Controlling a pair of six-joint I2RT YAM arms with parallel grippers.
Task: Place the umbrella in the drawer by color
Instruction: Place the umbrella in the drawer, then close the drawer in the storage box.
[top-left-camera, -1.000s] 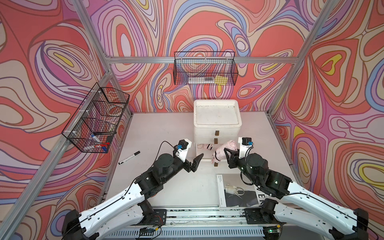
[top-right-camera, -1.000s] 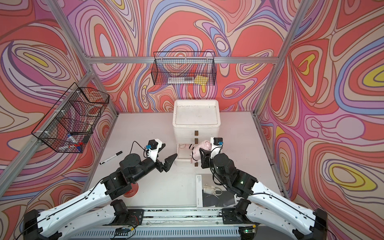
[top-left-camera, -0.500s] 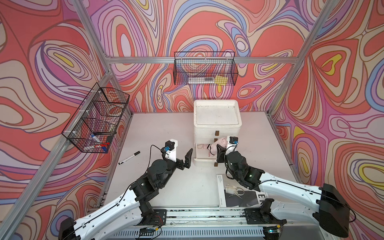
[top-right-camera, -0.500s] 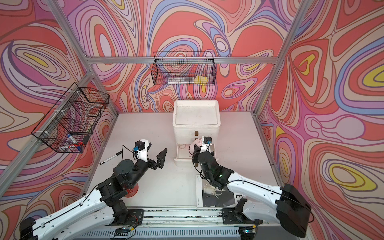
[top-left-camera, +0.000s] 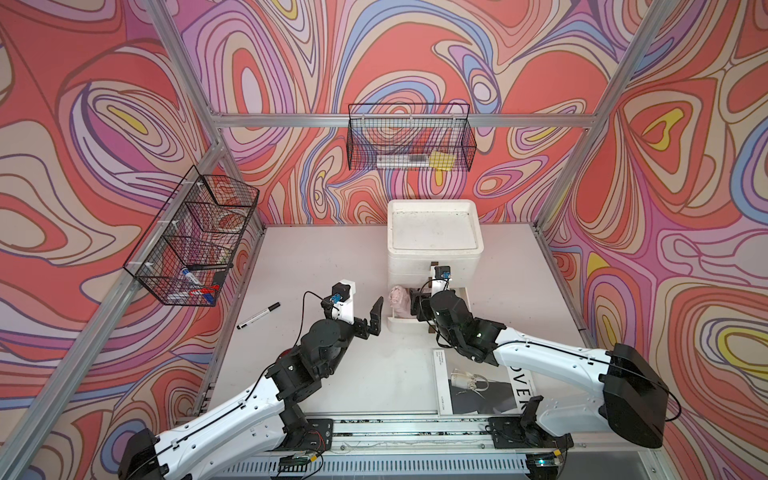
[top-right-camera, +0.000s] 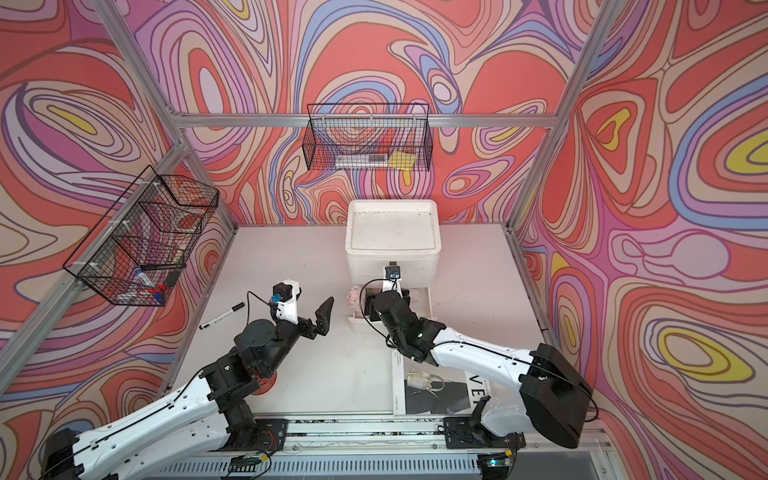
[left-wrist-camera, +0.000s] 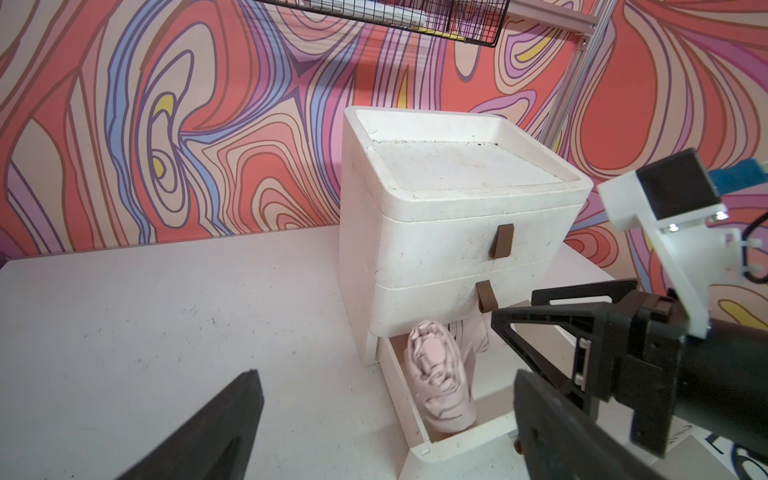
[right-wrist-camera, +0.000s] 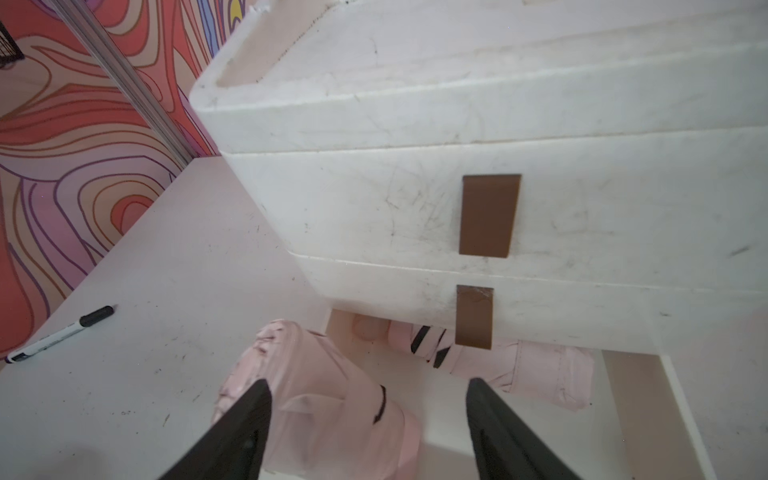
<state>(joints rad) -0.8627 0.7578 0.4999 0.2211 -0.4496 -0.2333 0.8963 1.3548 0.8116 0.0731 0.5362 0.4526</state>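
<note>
Bright, even, diffuse light fills both top views; the pale tabletop (top-left-camera: 332, 257) carries only soft, faint shadows beneath the arms (top-left-camera: 232, 415). These views are sharp, though the frame posts (top-left-camera: 566, 174) splay outward toward the edges. In the left wrist view the drawer unit (left-wrist-camera: 436, 249) is crisp while the fingers (left-wrist-camera: 216, 428) of the left hand (left-wrist-camera: 384, 374) are dark and blurred. The right wrist view is dimmer and softer; the right hand (right-wrist-camera: 368, 381) blurs at the edge.

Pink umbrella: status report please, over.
Left claw open, clear. Right claw open astride pink umbrella, propped in open bottom drawer. Second pink umbrella deeper inside.
</note>
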